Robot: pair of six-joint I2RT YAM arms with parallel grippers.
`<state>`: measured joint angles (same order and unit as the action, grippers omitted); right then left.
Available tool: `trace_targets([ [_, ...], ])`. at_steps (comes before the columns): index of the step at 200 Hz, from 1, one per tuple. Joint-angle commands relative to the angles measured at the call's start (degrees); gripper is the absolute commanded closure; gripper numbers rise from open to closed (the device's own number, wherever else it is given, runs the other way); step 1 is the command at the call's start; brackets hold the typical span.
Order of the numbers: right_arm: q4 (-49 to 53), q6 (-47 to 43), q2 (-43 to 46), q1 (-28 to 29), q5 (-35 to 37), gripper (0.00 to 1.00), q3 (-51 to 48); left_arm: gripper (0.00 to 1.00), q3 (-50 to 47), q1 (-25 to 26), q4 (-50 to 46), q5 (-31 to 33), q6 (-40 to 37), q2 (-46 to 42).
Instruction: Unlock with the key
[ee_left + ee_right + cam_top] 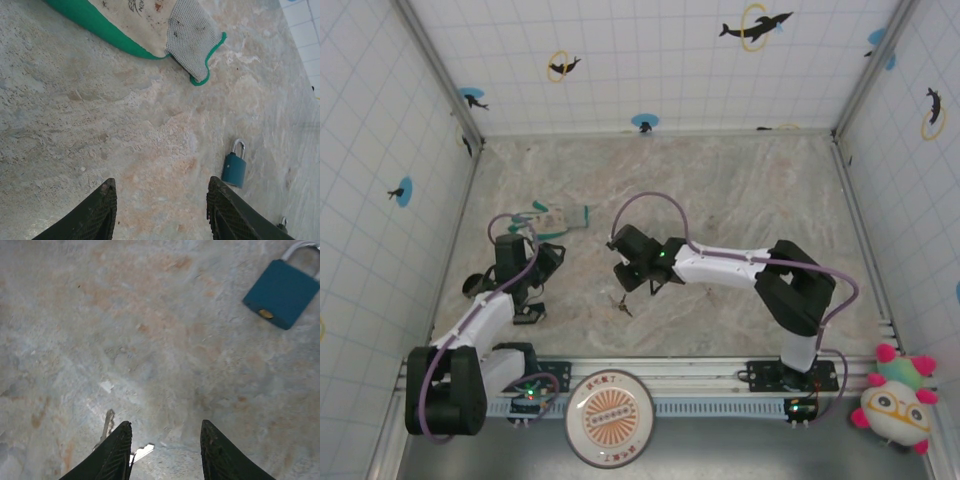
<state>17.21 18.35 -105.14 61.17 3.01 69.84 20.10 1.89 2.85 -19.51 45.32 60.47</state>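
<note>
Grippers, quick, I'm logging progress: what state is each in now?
Left gripper: open, holding nothing.
Right gripper: open, key on the table, not gripped.

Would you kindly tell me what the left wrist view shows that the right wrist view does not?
Left wrist view: a green-edged cloth lying at the top of the frame. Right wrist view: the keys lying on the table, and the brass keyhole on the padlock's end. Shared: the blue padlock lying flat on the stone table. The left gripper and the right one are both open.
</note>
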Motion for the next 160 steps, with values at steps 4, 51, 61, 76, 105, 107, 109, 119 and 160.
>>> trace_targets([
  [4,3.23,-2.68,-2.28,1.18,-2.31,0.62,3.19,0.5,-1.19,0.39,-0.13,-1.77,0.91,-0.26],
  [51,4.49,-4.29,-3.84,2.51,-3.32,0.63,3.65,0.51,-2.11,0.39,-0.04,-4.57,1.07,-0.65],
  [61,4.54,-4.39,-4.16,2.59,-3.69,0.64,3.76,0.52,-2.39,0.48,-0.13,-4.61,1.09,-0.83],
  [76,4.91,-4.88,-4.84,2.93,-3.66,0.64,4.42,0.52,-2.52,0.39,-0.17,-4.48,1.09,-0.79],
  [105,7.04,-6.51,-6.69,4.25,-3.18,0.6,6.59,0.52,-2.58,0.39,-0.13,-4.35,1.15,-0.12],
  [107,7.2,-6.6,-6.84,4.3,-3.2,0.6,6.72,0.52,-2.6,0.39,-0.13,-4.32,1.17,-0.09],
  [109,7.28,-6.69,-6.94,4.4,-3.14,0.6,6.87,0.52,-2.56,0.42,-0.13,-4.38,1.17,-0.09],
  [119,7.78,-7.13,-7.33,4.74,-3.2,0.6,7.31,0.51,-2.44,0.42,-0.13,-4.48,1.1,0.0],
  [160,9.66,-8.21,-7.62,5.06,-4.4,0.6,7.85,0.51,-2.53,0.41,-0.13,-4.46,1.0,0.34],
])
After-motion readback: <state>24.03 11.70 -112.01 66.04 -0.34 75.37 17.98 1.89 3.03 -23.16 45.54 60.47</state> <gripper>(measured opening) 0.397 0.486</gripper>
